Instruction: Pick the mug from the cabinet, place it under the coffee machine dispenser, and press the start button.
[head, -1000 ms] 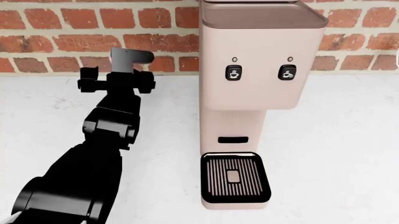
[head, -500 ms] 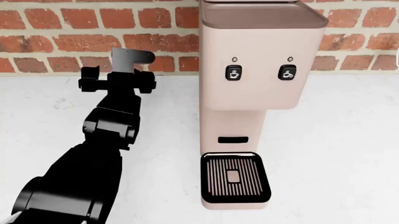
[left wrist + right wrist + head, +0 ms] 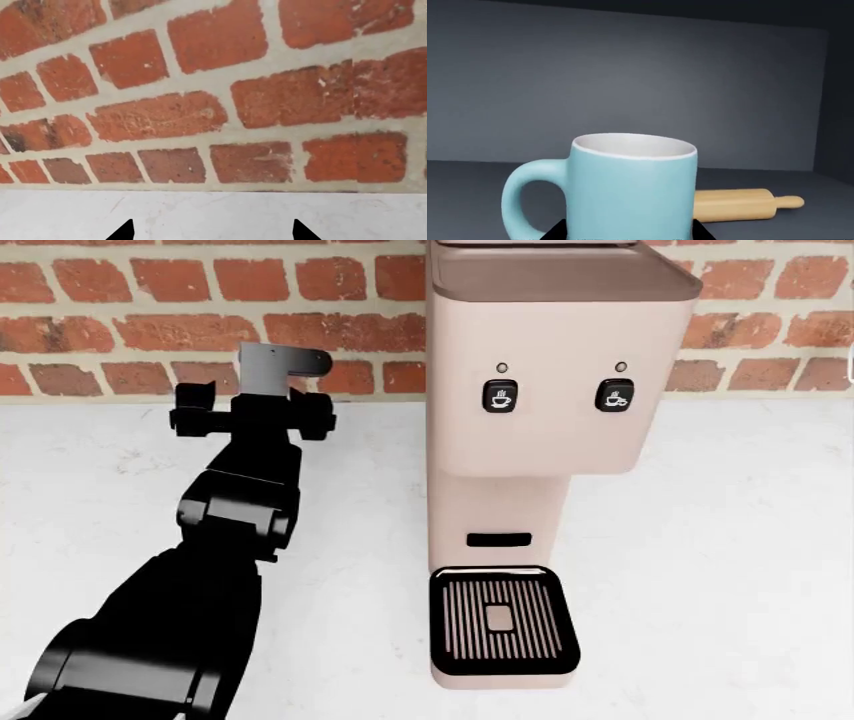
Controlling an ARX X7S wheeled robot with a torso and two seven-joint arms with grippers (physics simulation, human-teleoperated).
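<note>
The light teal-blue mug [image 3: 630, 185] stands upright in a dark grey cabinet, handle [image 3: 520, 200] out to one side; its base is out of frame. My right gripper [image 3: 629, 232] has a fingertip tight against each side of the mug's body; it is out of the head view. The pale pink coffee machine's dispenser block [image 3: 561, 430] overhangs a bare black slotted drip tray [image 3: 502, 623]. Two cup-icon buttons [image 3: 501, 396] [image 3: 614, 395] sit on its front. My left gripper [image 3: 251, 405] is open and empty, left of the machine, facing the brick wall; its fingertips [image 3: 125, 231] show over the white counter.
A wooden rolling pin [image 3: 740, 204] lies on the cabinet floor behind the mug. The cabinet's side wall [image 3: 837, 100] is close by. A red brick wall [image 3: 160, 330] backs the white counter [image 3: 721, 540]. My left arm [image 3: 200, 590] stretches over the counter's left part.
</note>
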